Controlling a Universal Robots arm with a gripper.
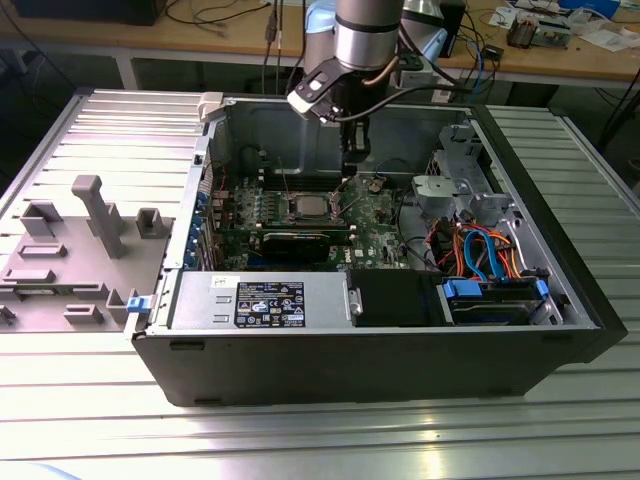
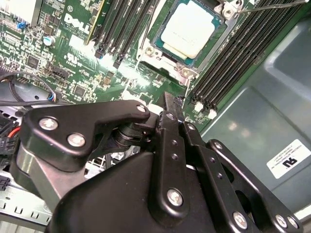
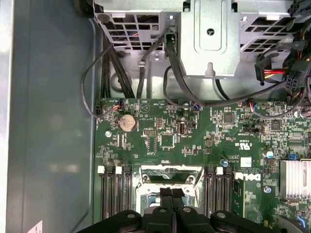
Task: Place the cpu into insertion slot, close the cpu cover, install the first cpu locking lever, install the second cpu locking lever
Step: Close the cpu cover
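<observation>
One arm [image 1: 365, 35] reaches down into the open computer case [image 1: 350, 365], which lies on a ribbed metal table [image 1: 300, 440]. The gripper [image 1: 352, 160] hangs over the green board [image 1: 385, 215], just beside the socket [image 1: 307, 208] toward the exterior view's right. Contact with the board: cannot tell.

In the first wrist view the fingers [image 3: 166, 204] are pressed together, narrow, with nothing held between them.

In the second wrist view the chip [image 2: 187, 30] sits flat in the socket, silver-grey top up. The cover frame [image 2: 163, 58] stands open beside the chip. A thin metal lever [image 2: 272, 6] runs along one side of the socket. Long black memory slots [image 2: 228, 63] flank the socket on both sides.

A round coin battery [image 3: 127, 123] sits on the board near a bundle of black cables [image 3: 109, 63]. A grey plastic fixture [image 1: 70, 250] stands on the table at the exterior view's left, right beside the case.
</observation>
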